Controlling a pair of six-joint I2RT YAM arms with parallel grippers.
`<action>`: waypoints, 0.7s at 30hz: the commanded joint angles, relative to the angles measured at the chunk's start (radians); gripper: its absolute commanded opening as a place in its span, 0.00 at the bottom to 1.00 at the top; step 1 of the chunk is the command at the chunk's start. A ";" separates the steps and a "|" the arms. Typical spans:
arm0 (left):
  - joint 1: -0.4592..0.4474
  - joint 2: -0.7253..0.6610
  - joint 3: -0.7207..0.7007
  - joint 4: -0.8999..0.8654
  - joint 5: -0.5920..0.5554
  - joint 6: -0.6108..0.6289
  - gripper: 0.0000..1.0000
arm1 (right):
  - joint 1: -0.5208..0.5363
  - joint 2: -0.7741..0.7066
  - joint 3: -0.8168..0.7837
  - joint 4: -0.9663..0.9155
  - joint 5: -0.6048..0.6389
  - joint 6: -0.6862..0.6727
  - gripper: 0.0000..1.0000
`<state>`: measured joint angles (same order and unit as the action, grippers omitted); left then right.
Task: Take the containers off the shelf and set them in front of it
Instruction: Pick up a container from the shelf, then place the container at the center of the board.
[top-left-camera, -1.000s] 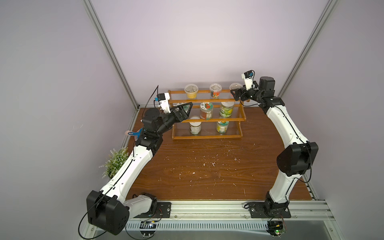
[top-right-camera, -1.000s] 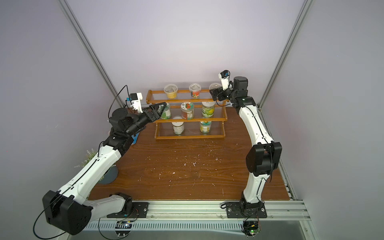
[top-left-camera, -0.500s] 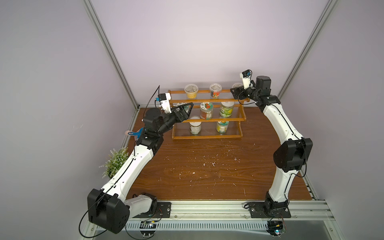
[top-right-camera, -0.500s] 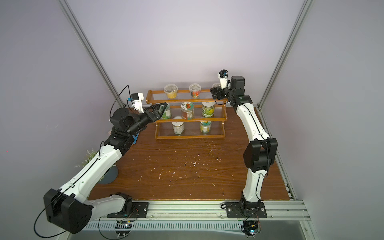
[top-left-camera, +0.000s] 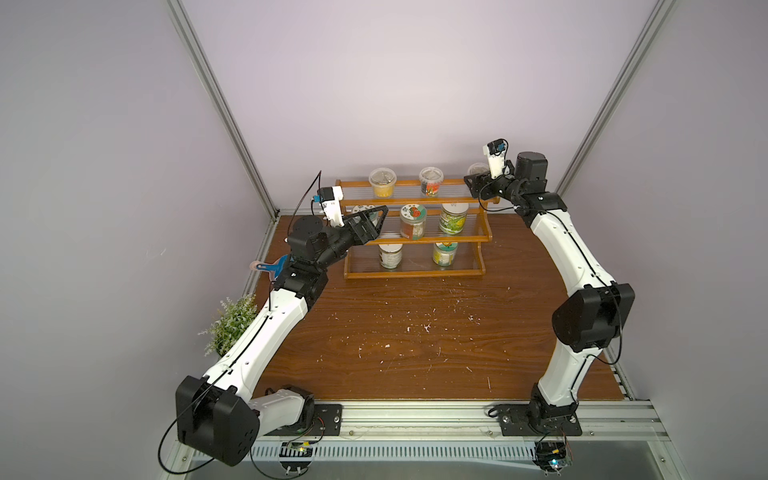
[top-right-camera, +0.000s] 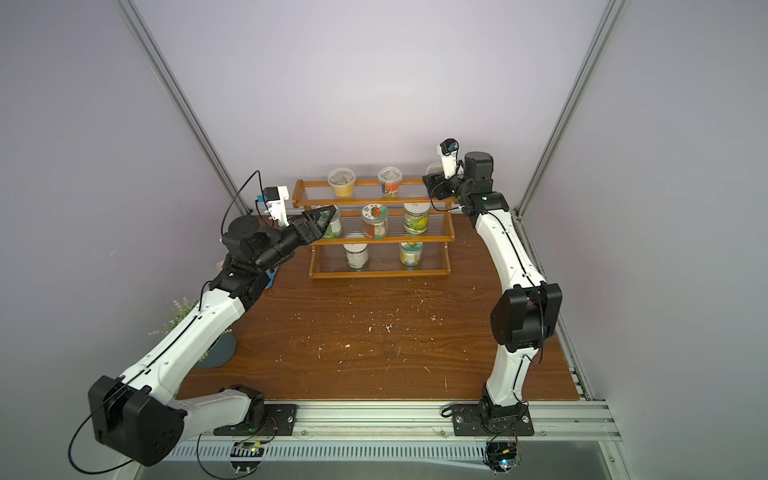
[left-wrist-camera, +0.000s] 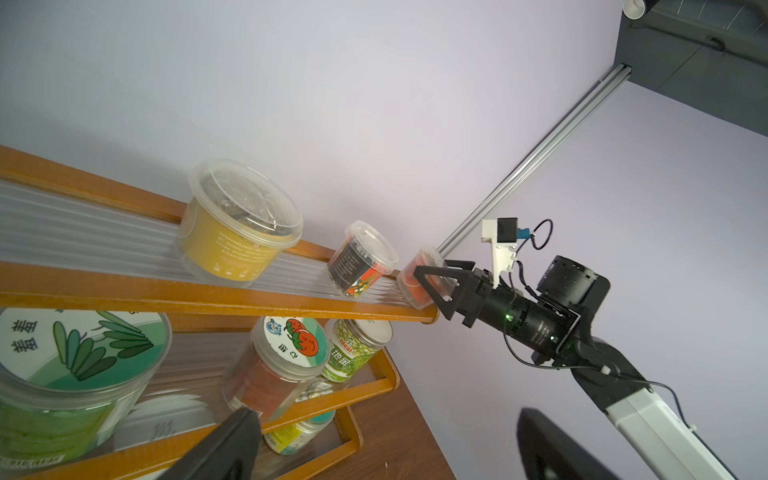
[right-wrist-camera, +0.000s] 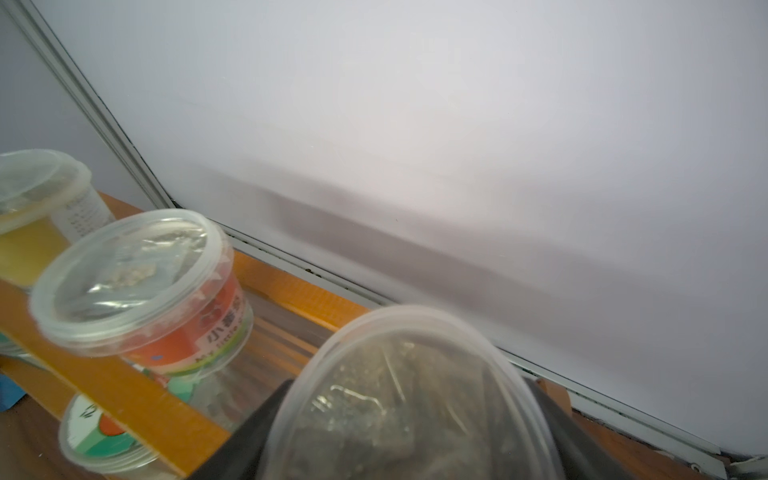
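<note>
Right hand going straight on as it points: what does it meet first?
The orange cup on the shelf's top tier, sitting between the right hand's fingers; contact is unclear.

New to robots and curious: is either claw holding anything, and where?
The left claw is open and empty. The right claw straddles the orange cup's sides on the shelf; whether it grips cannot be told.

Top views: high, front, looking down, whole scene. Wrist views: close, facing shelf top tier, shared.
</note>
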<state>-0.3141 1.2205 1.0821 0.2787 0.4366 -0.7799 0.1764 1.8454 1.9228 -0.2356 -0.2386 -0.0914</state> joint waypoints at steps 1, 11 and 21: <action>-0.010 0.000 0.021 0.002 0.002 0.024 1.00 | 0.015 -0.129 -0.037 0.047 -0.001 -0.010 0.79; -0.010 0.001 0.012 0.013 0.022 0.024 1.00 | 0.064 -0.416 -0.330 0.064 -0.027 0.010 0.78; -0.010 -0.019 -0.039 0.030 0.054 0.011 1.00 | 0.180 -0.718 -0.775 0.068 0.018 0.058 0.78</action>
<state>-0.3141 1.2198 1.0657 0.2886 0.4603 -0.7746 0.3344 1.1816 1.2186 -0.2062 -0.2386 -0.0681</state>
